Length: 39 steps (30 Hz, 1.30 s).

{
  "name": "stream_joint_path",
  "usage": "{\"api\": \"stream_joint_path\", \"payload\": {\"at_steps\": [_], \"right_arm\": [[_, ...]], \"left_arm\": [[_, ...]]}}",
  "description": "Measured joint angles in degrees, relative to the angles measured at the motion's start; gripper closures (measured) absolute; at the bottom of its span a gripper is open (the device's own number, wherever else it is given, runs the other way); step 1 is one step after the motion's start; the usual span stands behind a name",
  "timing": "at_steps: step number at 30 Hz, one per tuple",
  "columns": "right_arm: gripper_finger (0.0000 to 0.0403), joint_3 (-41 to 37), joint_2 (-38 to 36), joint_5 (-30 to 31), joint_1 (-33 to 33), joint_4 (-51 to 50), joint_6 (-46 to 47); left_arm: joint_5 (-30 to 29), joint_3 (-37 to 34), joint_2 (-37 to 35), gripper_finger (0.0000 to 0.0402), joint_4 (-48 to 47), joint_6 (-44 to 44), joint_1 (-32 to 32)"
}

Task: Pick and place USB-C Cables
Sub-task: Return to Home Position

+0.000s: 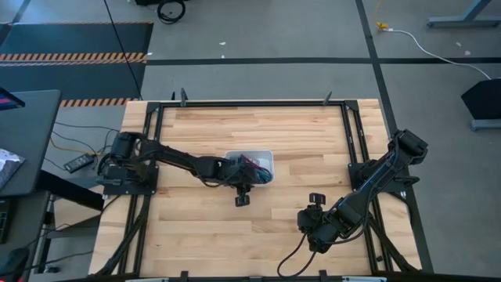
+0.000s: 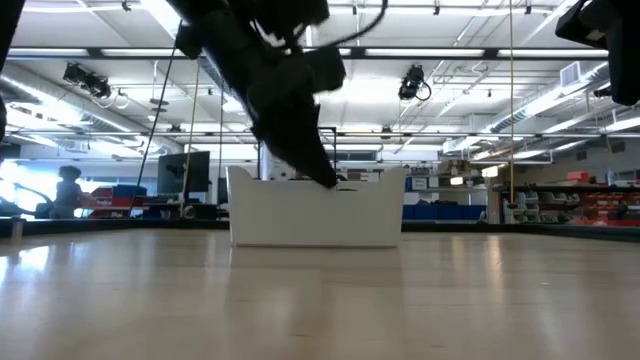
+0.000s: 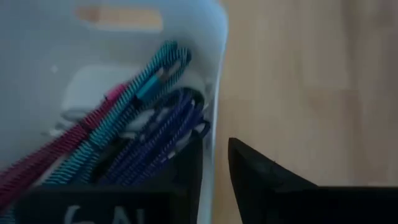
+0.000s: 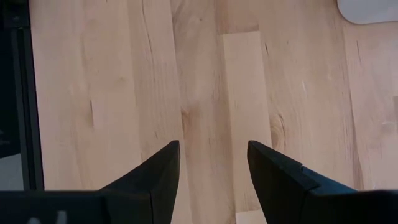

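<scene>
— How many cables can you count?

— All that show lie inside the one white bin, near the middle of the tabletop. The left wrist view gives one teal cable, one dark red cable beside it, and purple-blue coils next to them. Whether those coils are one bundle or two I cannot tell. Something pale lies beneath, too blurred to name.

— And the tools?

— Two. The left tool sits on one wall of the bin, with one finger inside by the coils and the other outside. The two stand a little apart with the wall between them. The right tool hangs over bare wood toward the tabletop's right front, well apart from the bin, fingers spread and holding nothing.

— What blocks the view?

— From above, the left arm reaches in from the left edge and covers part of the bin's left side. At table height its dark bulk comes down to the rim, and the bin's own wall hides the contents. Black rails frame the tabletop. One person shows far back in the room.
</scene>
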Motion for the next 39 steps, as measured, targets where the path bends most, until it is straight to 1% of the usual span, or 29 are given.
{"api": "stream_joint_path", "payload": {"at_steps": [8, 10, 12, 16, 20, 23, 25, 27, 31, 32, 37, 39], "right_arm": [[0.0209, 0.0, -0.02, 0.15, 0.0, 0.35, 0.0], [0.0209, 0.0, -0.04, 1.28, 0.0, 0.58, -0.08], [0.0209, 0.0, -0.04, 4.03, 0.0, 0.62, -0.29], [0.0209, 0.0, -0.04, 12.16, -0.33, 0.63, -1.1], [0.0214, 0.0, -0.26, 18.15, -2.4, 0.78, -4.8], [0.0229, -0.02, -1.13, 20.0, -5.27, 1.97, -8.55], [0.025, -0.02, -2.15, 19.77, -7.79, 3.65, -12.05], [0.0285, -0.02, -3.29, 18.79, -10.64, 4.57, -15.68], [0.038, -0.02, -5.67, 13.9, -17.26, 6.59, -23.4], [0.0391, -0.02, -6.22, 12.11, -18.95, 7.34, -25.47], [0.0397, -0.02, -8.51, 3.01, -27.05, 11.96, -34.17], [0.0398, -0.02, -9.62, 0.99, -29.8, 13.51, -36.84]], "left_arm": [[0.0, 0.01, -9.99, 0.0315, -2.23, 0.48, -0.29], [-0.02, 0.01, -12.89, 0.0314, -2.96, 1.36, -0.69], [-0.02, 0.01, -15.93, 0.0317, -4.33, 2.45, -1.15], [-1.27, 0.01, -21.82, 0.0327, -5.54, 4.22, -2.44], [-5.68, -0.67, -27.73, 0.0343, -5.25, 6.11, -4.67], [-9.76, -3.59, -32.11, 0.0358, -5.31, 6.24, -6.13], [-11.38, -6.42, -35.09, 0.0372, -5.49, 5.54, -6.79], [-12.31, -9.95, -38.47, 0.039, -4.84, 4.38, -7.21], [-12.58, -17.66, -44.49, 0.0395, 0.08, 2.76, -7.34], [-12.57, -19.39, -45.85, 0.0396, 0.99, 2.67, -7.34], [-13.03, -26.23, -51.69, 0.0398, 2.85, 2.62, -6.78], [-13.06, -27.79, -53.64, 0.0398, 3.03, 3.02, -6.81]]}}
